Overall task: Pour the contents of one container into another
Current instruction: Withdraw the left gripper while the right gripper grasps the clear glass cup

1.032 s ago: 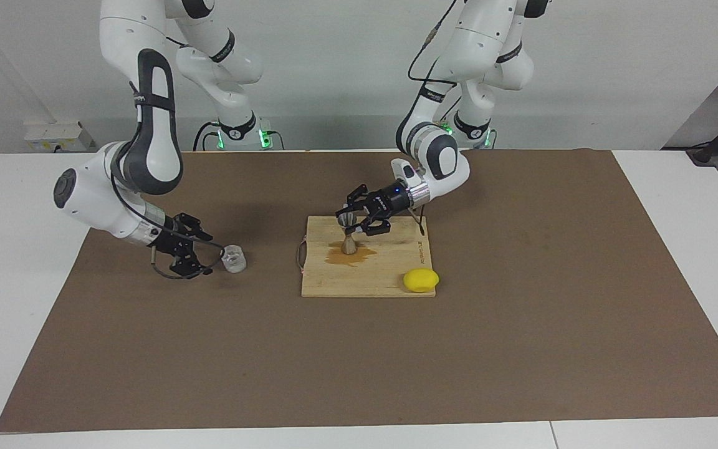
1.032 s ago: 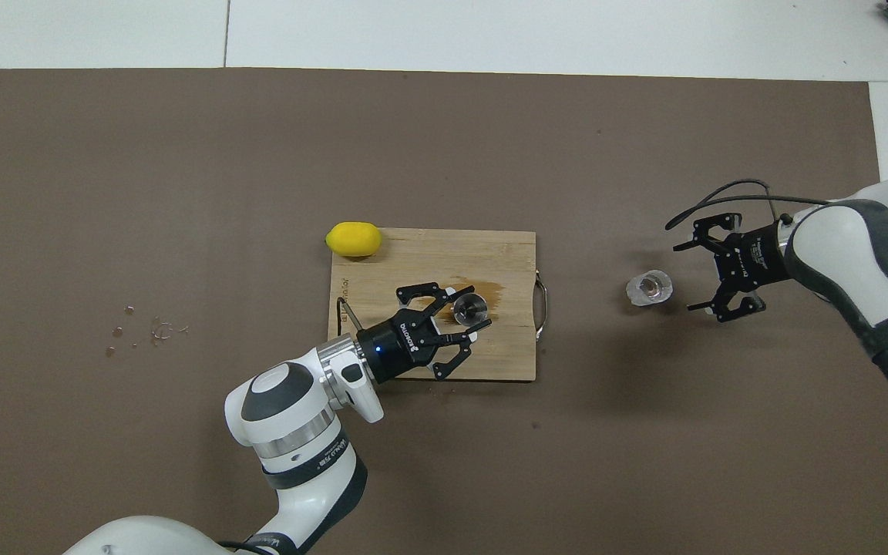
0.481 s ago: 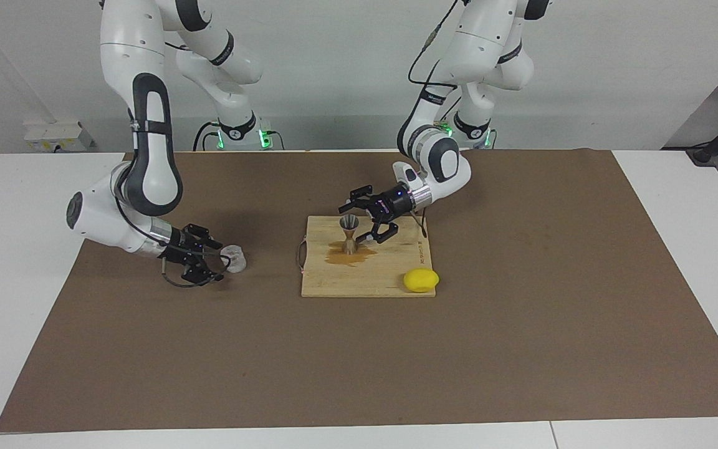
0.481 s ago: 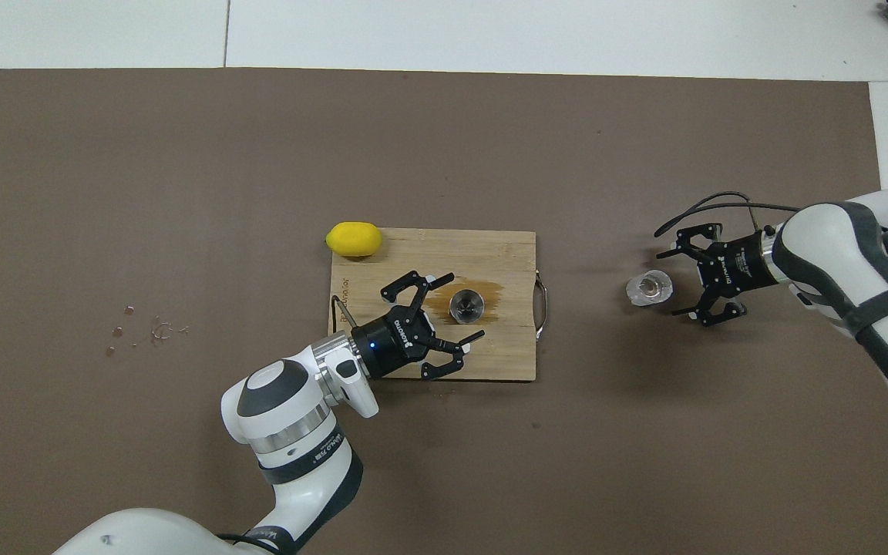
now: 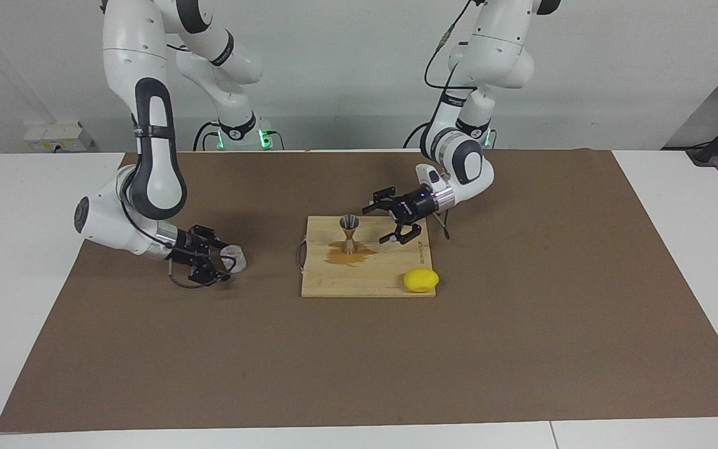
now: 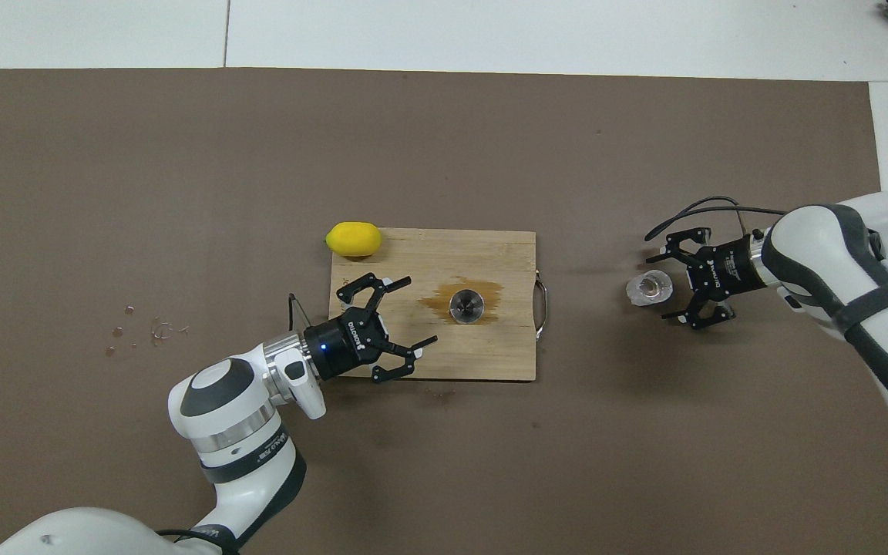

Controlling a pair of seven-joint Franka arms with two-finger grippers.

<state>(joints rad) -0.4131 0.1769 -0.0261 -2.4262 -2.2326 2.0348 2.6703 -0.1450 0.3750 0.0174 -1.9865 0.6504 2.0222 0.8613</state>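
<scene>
The clear glass cup (image 5: 235, 257) stands on the brown mat toward the right arm's end; it also shows in the overhead view (image 6: 650, 287). My right gripper (image 5: 224, 260) is open, low at the mat, its fingertips (image 6: 654, 261) on either side of the cup. The metal jigger (image 5: 349, 232) stands upright on the wooden cutting board (image 5: 365, 280), in a brown spill (image 6: 482, 291). My left gripper (image 5: 376, 223) is open and empty, over the board beside the jigger, apart from it; it also shows in the overhead view (image 6: 421, 309).
A yellow lemon (image 5: 421, 280) lies at the board's corner farthest from the robots, toward the left arm's end. A few droplets (image 6: 143, 331) lie on the mat toward the left arm's end. The board (image 6: 490, 354) has a wire handle (image 6: 543, 308) facing the cup.
My left gripper has drawn back from the jigger toward the left arm's end, leaving it standing. My right gripper has moved in to the glass cup.
</scene>
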